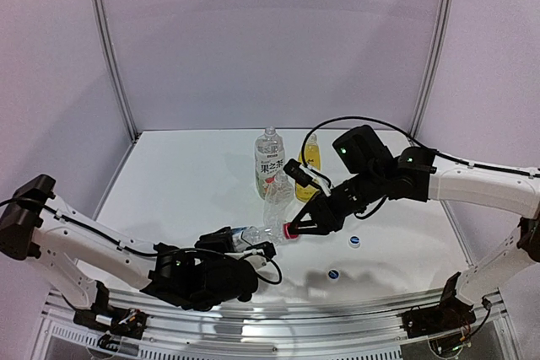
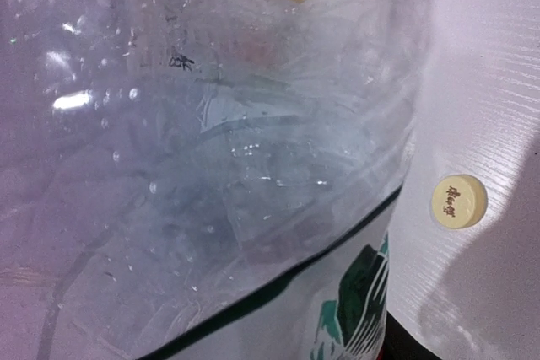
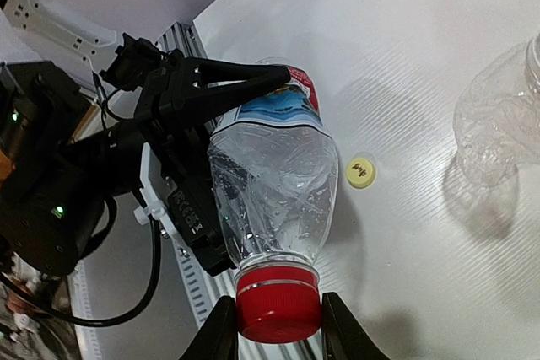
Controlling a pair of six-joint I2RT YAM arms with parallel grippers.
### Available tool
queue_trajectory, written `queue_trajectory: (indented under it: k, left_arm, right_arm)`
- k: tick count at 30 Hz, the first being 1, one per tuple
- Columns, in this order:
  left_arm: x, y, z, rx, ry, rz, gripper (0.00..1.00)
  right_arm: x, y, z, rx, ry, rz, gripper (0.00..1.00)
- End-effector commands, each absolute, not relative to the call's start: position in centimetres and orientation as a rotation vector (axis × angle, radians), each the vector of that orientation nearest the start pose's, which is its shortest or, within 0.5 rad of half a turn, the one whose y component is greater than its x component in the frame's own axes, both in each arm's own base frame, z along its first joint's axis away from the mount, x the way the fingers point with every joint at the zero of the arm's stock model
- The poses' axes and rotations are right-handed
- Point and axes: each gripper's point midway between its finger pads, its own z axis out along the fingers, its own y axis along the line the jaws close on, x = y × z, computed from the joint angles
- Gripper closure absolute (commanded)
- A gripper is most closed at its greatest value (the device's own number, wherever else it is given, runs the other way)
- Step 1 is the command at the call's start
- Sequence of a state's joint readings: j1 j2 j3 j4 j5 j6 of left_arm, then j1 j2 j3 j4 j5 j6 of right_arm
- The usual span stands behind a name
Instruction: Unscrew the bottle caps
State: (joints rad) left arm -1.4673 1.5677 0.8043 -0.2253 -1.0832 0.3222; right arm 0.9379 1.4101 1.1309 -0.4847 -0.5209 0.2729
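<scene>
Red cap [image 3: 278, 299] sits on the neck of the red-label bottle [image 3: 272, 179], which is held off the table [image 1: 186, 174] near the front edge, lying roughly level between the two arms. Right gripper [image 3: 275, 332] is closed on the cap, one finger on each side of its rim. Left gripper [image 1: 241, 242] is clamped round the labelled end of the body. Bottle looks empty, so light. The wall is thin and already creased, and I expect it to buckle or twist under torque, so a hold low on the stiffer base is the better choice. Cap is small, hard and ribbed; grip should hold if the fingers sit square on the rim. Yellow cap [image 3: 360, 171] lies loose on the table just beside the bottle. Two blue-and-white caps lie nearer the right arm, one [image 1: 355, 243] further back than the other [image 1: 333, 275]. Plain bottle [image 1: 278, 200] stands upright close behind the right wrist and is the likeliest thing to be knocked. Fruit-label bottle [image 1: 268, 162] and yellow bottle [image 1: 311, 154] stand further back, clear of the work.
</scene>
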Motion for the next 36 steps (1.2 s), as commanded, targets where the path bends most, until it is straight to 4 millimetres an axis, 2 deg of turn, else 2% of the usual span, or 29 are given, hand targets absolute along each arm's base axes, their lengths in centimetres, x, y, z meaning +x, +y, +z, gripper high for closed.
queue_trajectory:
  k: [1, 3, 7, 10, 13, 17, 19, 22, 25, 28, 32, 36]
  left_arm:
    - [17.9, -30.8, 11.2, 1.394, 1.593, 0.569, 1.0]
    - [17.4, -30.8, 10.4, 1.454, 1.616, 0.497, 1.0]
    - [16.1, -31.5, 10.0, 1.53, 1.65, 0.337, 1.0]
    - [15.4, -31.7, 10.3, 1.556, 1.65, 0.271, 1.0]
    - [15.2, -31.5, 10.6, 1.557, 1.652, 0.253, 1.0]
    - [15.1, -31.4, 10.6, 1.558, 1.66, 0.248, 1.0]
    - [15.0, -31.3, 10.5, 1.562, 1.661, 0.249, 1.0]
    - [15.1, -31.3, 10.4, 1.559, 1.664, 0.269, 1.0]
    - [15.3, -31.0, 10.2, 1.553, 1.675, 0.293, 1.0]
    - [15.2, -31.0, 10.3, 1.548, 1.686, 0.267, 1.0]
    - [15.8, -30.5, 11.6, 1.469, 1.692, 0.271, 1.0]
    - [17.0, -29.4, 13.2, 1.34, 1.729, 0.253, 1.0]
  right_arm:
    - [16.8, 34.6, 18.8, -1.345, 2.105, 0.832, 1.0]
    - [18.1, 33.9, 18.4, -1.412, 1.987, 0.641, 1.0]
    - [17.0, 34.1, 16.8, -1.685, 1.6, 0.391, 1.0]
    - [17.6, 33.4, 15.6, -1.765, 1.359, 0.076, 1.0]
    - [18.3, 33.2, 16.2, -1.783, 1.198, -0.132, 0.95]
    - [18.0, 33.3, 17.1, -1.813, 1.072, -0.238, 0.92]
    - [18.0, 33.3, 17.5, -1.789, 1.062, -0.257, 0.92]
    - [17.2, 33.4, 18.1, -1.74, 1.099, -0.152, 0.93]
    - [15.8, 33.1, 17.8, -1.758, 1.092, -0.073, 0.92]
    - [16.0, 32.9, 18.3, -1.731, 1.096, -0.107, 0.92]
    - [16.2, 33.3, 19.4, -1.651, 1.219, -0.024, 0.92]
    - [17.4, 32.9, 20.9, -1.478, 1.419, 0.061, 0.9]
